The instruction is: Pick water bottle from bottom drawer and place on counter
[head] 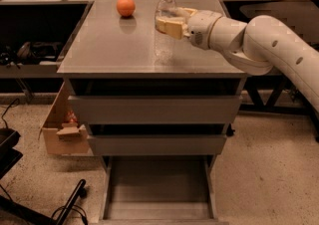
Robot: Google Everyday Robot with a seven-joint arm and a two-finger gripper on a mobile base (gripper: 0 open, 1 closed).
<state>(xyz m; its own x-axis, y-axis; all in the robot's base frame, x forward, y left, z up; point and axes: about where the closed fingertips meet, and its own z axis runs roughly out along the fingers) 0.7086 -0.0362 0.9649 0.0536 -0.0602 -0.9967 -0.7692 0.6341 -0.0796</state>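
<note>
The water bottle (164, 30), clear with a white cap, stands upright over the middle of the grey counter (109, 45). My gripper (169, 22) reaches in from the right and is shut on the bottle's upper body, with tan fingers (172, 29) wrapped round it. I cannot tell whether the bottle's base touches the counter. The bottom drawer (158, 186) is pulled open below, with a bare flat floor.
An orange ball (125, 6) sits at the counter's back left. The two upper drawers (154, 109) are shut. A cardboard box (62, 129) stands on the floor left of the cabinet. My white arm (269, 45) spans the right side. Black gear lies at lower left.
</note>
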